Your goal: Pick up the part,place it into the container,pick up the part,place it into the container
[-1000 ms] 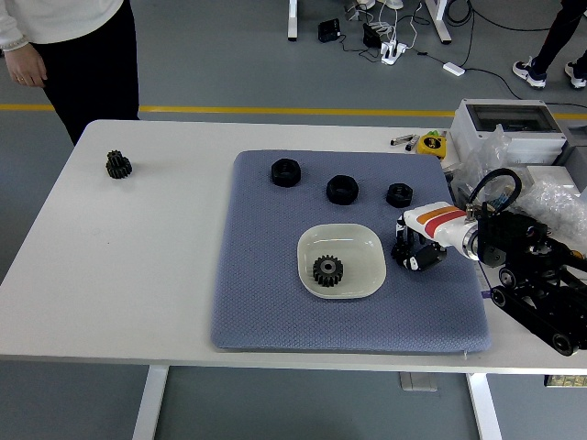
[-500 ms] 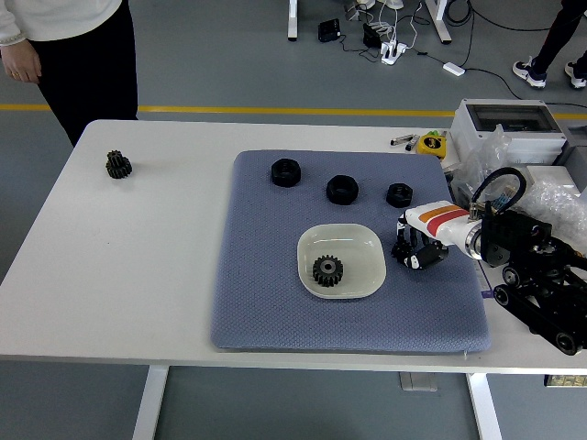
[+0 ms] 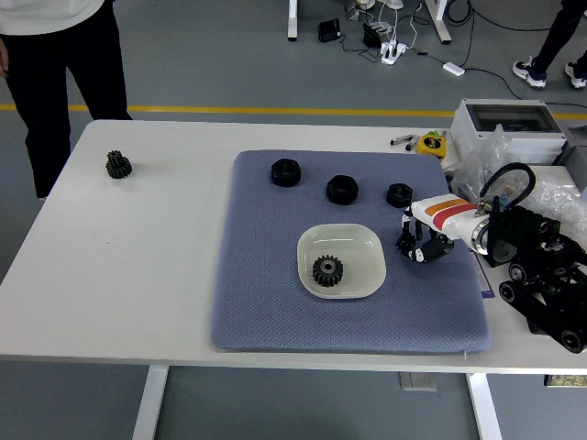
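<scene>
The right hand (image 3: 422, 240) hovers low over the quilted blue mat (image 3: 266, 302), fingers curled downward, holding a small black gear. A toothed black gear (image 3: 327, 270) sits in the glossy white dish (image 3: 365, 247).

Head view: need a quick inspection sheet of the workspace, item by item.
Surface: white table, blue mat on it.
Job's things: gear in white dish; three black parts on mat's far side; second gear at table's far left.
Clutter: grey box, plastic bags, yellow tape measure.
Hands: right hand curled over mat, right of dish, holding a small black gear; left not in view.
Cables: black loop on right arm.
Surroundings: person at far left; floor cables.
</scene>
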Robot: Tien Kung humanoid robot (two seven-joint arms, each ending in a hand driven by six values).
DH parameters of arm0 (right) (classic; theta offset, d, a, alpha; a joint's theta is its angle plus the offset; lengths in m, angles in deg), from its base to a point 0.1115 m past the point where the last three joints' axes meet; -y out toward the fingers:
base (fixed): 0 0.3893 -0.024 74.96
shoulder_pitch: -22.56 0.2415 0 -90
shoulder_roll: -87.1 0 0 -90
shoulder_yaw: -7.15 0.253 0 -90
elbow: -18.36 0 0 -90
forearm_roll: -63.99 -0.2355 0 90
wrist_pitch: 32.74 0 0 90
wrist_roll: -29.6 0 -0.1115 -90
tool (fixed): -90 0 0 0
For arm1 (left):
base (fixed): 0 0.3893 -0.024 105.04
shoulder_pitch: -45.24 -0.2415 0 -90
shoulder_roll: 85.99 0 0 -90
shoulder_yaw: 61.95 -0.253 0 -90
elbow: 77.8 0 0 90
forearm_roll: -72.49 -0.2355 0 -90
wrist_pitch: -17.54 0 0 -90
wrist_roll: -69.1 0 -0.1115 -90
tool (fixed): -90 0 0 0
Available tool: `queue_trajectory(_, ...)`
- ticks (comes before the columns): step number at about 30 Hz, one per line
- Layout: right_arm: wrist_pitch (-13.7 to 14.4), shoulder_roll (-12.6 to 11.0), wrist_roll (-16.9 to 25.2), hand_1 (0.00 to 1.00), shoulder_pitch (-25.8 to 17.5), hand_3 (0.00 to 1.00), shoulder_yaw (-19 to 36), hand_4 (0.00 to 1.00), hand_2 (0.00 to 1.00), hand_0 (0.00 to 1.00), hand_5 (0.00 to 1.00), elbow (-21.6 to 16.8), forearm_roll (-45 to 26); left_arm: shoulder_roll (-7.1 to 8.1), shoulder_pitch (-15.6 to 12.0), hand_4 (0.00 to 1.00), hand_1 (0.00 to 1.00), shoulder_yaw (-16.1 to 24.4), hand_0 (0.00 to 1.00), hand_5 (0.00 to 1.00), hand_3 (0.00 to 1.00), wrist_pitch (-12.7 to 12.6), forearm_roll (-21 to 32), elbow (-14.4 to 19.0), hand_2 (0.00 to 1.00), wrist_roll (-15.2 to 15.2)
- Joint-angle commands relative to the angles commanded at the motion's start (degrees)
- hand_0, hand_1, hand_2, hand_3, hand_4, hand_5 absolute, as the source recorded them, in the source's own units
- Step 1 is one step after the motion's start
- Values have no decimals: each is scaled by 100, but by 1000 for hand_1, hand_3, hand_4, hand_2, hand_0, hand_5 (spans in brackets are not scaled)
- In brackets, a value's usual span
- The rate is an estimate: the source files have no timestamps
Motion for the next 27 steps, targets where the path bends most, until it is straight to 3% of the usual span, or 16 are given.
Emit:
queue_trajectory(9, 5, -188, -161, 302, 41, 478, 326, 793, 406, 139, 210, -1006, 635, 4, 2, 585, 641, -7, 646, 474, 551, -6, 20, -1, 608, -5)
queue_trajectory(15, -59, -156, -202, 302, 117, 481, 86, 779, 407, 139, 222, -1627, 679, 7, -1, 585, 640, 2, 647, 474, 551, -5, 0, 0, 608, 2)
queue_trajectory(20, -143, -35, -203, 303, 224, 482, -335, 761, 409, 143, 242, -1841, 446, 5, -4, 585, 639, -7, 647, 475, 550, -8, 16, 2, 608, 2)
queue_trajectory(27, -253, 169, -231, 307, 325, 484, -668, 755, 413, 146, 251, -1798, 266, 10, -44, 585, 641, -48, 647, 475, 551, -18, 75, 5, 608, -8)
